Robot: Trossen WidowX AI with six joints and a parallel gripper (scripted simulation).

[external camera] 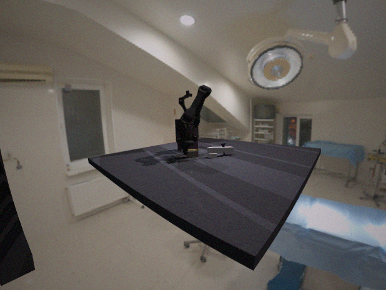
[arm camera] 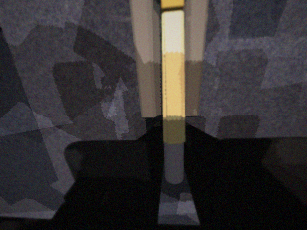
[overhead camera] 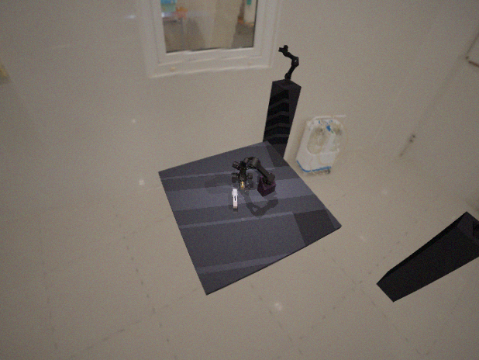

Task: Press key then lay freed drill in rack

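While the gripper (overhead camera: 242, 178) (external camera: 186, 152) (arm camera: 170, 123) holds the drill (overhead camera: 242, 185) (external camera: 193, 150) (arm camera: 174, 81), the rack (external camera: 193, 154) (arm camera: 148, 74) sits below

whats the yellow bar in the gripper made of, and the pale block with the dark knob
The yellow bar: perhaps painted metal or plastic, fairly smooth, since its colour is even with crisp straight edges. The pale block: possibly painted metal or plastic, its faces plain and light with no visible grain. Its dark knob is too small to tell.
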